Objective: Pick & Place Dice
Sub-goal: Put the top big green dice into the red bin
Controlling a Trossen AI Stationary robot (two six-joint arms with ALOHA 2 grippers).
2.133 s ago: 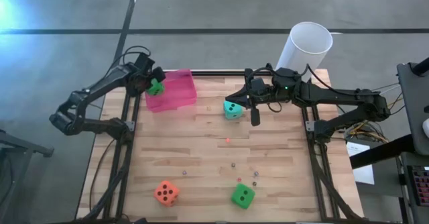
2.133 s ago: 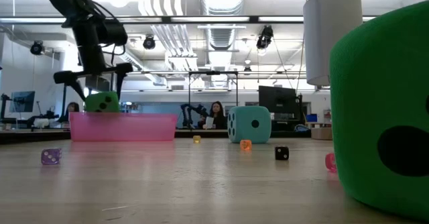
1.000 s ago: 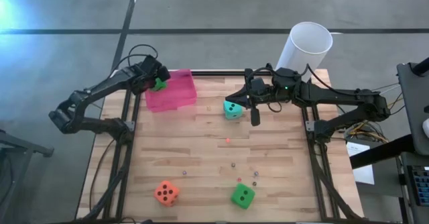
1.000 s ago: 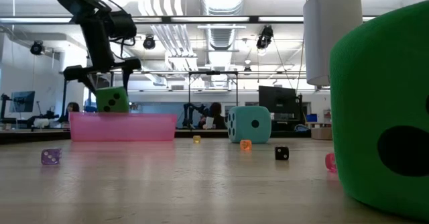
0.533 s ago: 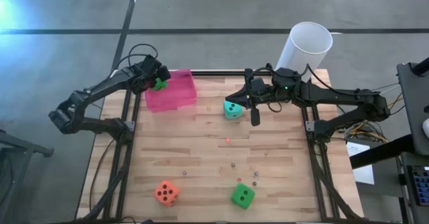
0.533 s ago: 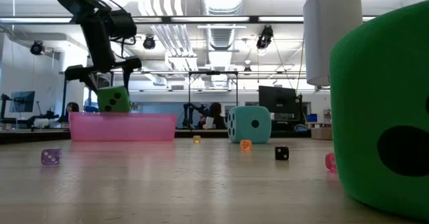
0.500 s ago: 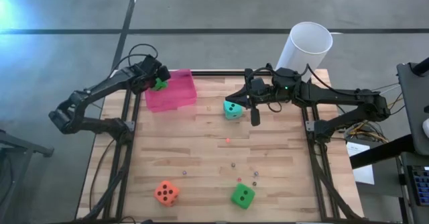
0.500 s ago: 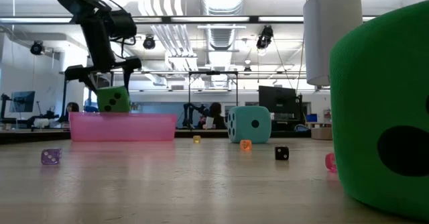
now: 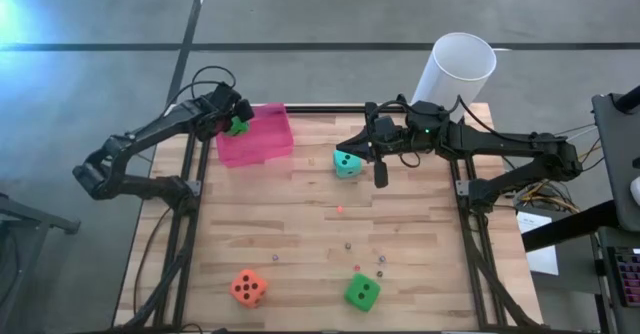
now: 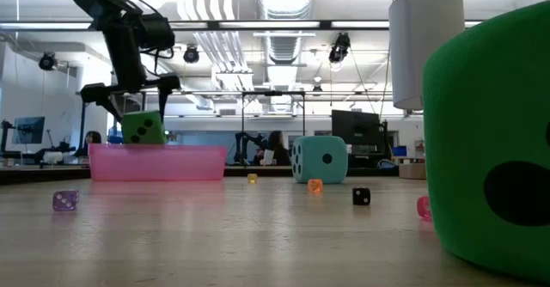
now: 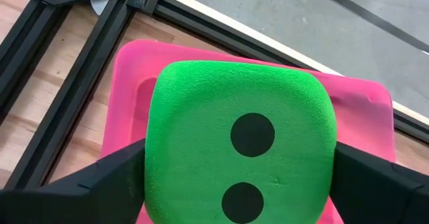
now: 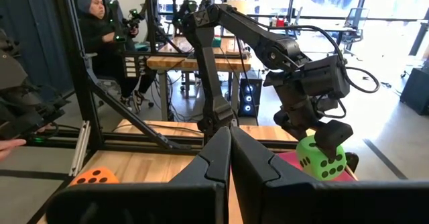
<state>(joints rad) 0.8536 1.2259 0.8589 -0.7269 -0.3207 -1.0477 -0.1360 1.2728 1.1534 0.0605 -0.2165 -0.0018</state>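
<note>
Your left gripper (image 10: 129,94) hangs over the translucent pink plastic tray (image 9: 262,144) at the far left corner of the wooden counter (image 9: 300,234), with one bright green soft cube die (image 11: 241,150) sitting between its jaws. The jaws stand wide, one dark finger on each side of the die, and you cannot tell from the wrist view whether the fingers press on it or merely flank it. In the low view the die (image 10: 143,129) shows just above the tray's near wall (image 10: 159,162), tilted a little, below the gripper's fingers.

Your right gripper (image 9: 380,169) is above the far middle of the counter, just beside the teal soft cube die (image 9: 347,163), and its jaws are closed together with nothing between them. The teal die rests on the counter.

The orange soft cube die (image 9: 248,287) lies near the counter's front edge toward the left, and the second bright green soft cube die (image 9: 362,292) lies near the front edge toward the right, the two well apart. Several tiny dice (image 9: 347,244) are scattered on the bare wood between the teal die and the front pair.

A tall white cylinder (image 9: 455,69) stands at the far right corner of the counter
</note>
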